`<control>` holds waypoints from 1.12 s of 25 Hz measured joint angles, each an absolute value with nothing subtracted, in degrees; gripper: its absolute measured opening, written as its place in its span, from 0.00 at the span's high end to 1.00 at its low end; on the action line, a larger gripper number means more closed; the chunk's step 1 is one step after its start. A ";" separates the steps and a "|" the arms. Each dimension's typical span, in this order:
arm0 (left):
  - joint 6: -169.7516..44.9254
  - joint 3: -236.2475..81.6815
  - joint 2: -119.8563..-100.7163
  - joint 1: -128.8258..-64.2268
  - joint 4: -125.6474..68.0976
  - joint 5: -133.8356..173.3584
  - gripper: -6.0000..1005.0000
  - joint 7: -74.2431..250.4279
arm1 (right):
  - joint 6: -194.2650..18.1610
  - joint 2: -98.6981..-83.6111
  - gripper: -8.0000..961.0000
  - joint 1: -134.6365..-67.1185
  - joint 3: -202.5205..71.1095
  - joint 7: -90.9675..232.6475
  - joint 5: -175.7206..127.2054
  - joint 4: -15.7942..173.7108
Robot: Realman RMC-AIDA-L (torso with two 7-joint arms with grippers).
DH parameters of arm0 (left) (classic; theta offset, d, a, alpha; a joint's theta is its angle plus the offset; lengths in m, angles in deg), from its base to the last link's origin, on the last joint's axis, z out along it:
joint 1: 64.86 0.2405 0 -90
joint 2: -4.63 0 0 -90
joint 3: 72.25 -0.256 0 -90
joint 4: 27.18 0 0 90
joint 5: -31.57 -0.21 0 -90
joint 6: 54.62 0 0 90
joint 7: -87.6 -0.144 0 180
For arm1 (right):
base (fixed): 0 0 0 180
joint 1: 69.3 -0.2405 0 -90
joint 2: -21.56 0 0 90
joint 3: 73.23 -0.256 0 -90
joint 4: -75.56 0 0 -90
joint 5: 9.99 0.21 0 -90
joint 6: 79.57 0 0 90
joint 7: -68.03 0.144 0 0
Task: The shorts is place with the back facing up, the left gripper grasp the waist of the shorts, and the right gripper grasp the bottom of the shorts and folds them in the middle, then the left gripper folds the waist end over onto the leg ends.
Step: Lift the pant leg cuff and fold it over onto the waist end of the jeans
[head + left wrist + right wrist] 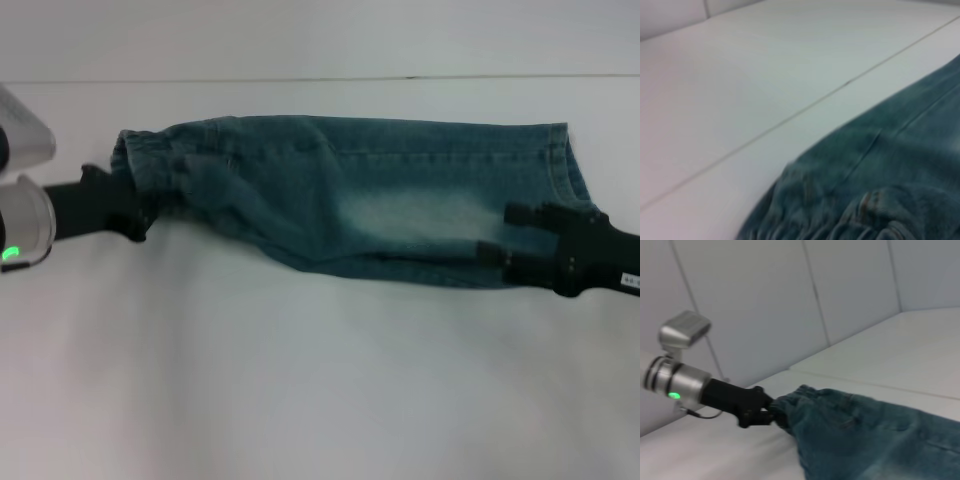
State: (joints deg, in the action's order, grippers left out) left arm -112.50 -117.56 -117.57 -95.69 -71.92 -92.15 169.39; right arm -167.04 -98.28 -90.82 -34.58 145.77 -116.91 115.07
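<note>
Now shorts (350, 205) stretched across white table (300, 400), folded lengthwise. Left gripper (140, 215) clamped on waist (150, 165), fingertips buried in ruffles. Right gripper (500, 235) at leg hems (565, 165): two fingers apart, lying over denim; no actual grip yet

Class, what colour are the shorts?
Faded blue-green denim shorts with a whitish worn patch; head view.

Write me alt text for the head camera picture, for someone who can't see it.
Blue-green denim shorts lie sideways between two black grippers over a white table. The left gripper grips the ruffled waist at the left; the right gripper is open over the leg ends at the right. The shorts look folded in half lengthwise.
</note>
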 joint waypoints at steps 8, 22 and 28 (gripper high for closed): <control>-125.77 -118.04 -117.24 -97.07 -85.55 -93.11 0.96 182.78 | -158.83 -98.37 0.24 -94.09 -34.30 138.38 -112.93 107.55; -128.49 -127.10 -117.74 -104.34 -94.93 -97.31 0.96 199.74 | -136.23 -99.06 0.77 -108.76 -34.01 120.39 -104.71 86.66; -130.52 -129.99 -118.02 -110.08 -96.84 -97.59 0.96 206.16 | -128.85 -99.37 0.95 -114.24 -34.52 115.18 -104.55 80.61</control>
State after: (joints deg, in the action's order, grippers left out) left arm -130.52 -129.99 -118.02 -110.08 -96.84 -97.59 206.16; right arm -128.85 -99.37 -114.24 -34.52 115.18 -104.55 80.61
